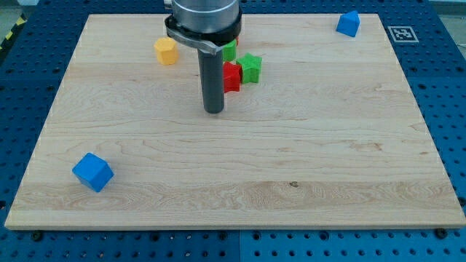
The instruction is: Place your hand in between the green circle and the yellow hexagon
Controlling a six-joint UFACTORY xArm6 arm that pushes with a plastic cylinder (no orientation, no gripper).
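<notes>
- Partly hidden, a green block [230, 51] sat toward the far side of the table [328, 167], tucked behind the rod; its shape could not be made out, so I cannot say it was the circle.
- The yellow hexagon [166, 51] lay to its left, well apart from it, near the far edge.
- My tip [213, 111] rested on the table nearer than both, just left of the red block [231, 76] and below the gap between yellow and green.
- The arm carried no fingers, only the dark rod, so nothing was spread or pinched.
- A green star [250, 67] touched the red block on its right.
- One blue block [348, 23] stood at the far right corner.
- Another blue block [93, 172] lay at the near left.
</notes>
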